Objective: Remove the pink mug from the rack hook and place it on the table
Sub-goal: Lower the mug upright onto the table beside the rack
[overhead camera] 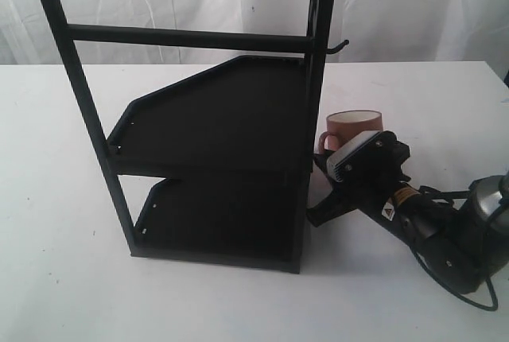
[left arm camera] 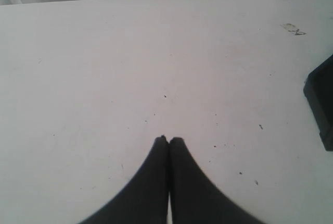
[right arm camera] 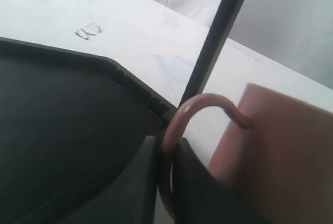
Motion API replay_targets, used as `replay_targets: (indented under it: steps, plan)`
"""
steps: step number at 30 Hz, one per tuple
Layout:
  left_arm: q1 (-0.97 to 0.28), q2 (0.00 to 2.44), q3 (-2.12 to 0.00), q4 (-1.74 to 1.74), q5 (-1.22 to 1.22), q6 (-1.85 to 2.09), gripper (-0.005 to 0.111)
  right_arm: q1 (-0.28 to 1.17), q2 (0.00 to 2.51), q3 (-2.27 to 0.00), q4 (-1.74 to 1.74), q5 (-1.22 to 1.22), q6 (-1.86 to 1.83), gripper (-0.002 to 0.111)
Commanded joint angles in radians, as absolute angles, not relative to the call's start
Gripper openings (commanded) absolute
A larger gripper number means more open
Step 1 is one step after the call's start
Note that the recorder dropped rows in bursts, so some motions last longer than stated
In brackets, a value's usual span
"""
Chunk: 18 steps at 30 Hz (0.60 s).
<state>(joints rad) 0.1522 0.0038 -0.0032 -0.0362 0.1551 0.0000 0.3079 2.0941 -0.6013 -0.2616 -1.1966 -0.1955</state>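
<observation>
The pink mug (overhead camera: 355,126) stands upright just right of the rack (overhead camera: 215,119), down at tray height. Its base is hidden behind my right gripper (overhead camera: 326,169), so I cannot tell whether it touches the table (overhead camera: 64,278). The rack hook (overhead camera: 339,44) sticks out bare from the upright post, well above the mug. In the right wrist view my right gripper (right arm camera: 167,151) is shut on the loop handle of the pink mug (right arm camera: 283,151), beside a tray corner (right arm camera: 62,130). My left gripper (left arm camera: 169,140) is shut and empty over the table (left arm camera: 130,52).
The rack's thick crossbar (overhead camera: 191,38) runs above its two black trays. The right arm and its cable (overhead camera: 469,278) lie across the table's front right. A dark rack corner (left arm camera: 322,99) shows at the edge of the left wrist view. A white curtain hangs behind the table.
</observation>
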Motion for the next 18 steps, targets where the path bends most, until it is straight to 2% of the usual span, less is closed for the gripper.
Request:
replay_targets:
  steps: [1,7,13,18]
  plan:
    - [0.146,0.000,0.000,-0.046,0.150,0.000,0.000,0.296,2.097,-0.607,-0.261,-1.221,-0.177,0.000]
    - [0.146,0.000,0.000,-0.046,0.150,0.000,0.000,0.296,2.097,-0.607,-0.263,-1.221,-0.175,0.001]
    - [0.146,0.000,0.000,-0.046,0.150,0.000,0.000,0.296,2.097,-0.607,-0.263,-1.221,-0.175,0.018]
    - [0.146,0.000,0.000,-0.046,0.150,0.000,0.000,0.296,2.097,-0.607,-0.263,-1.221,-0.150,0.021]
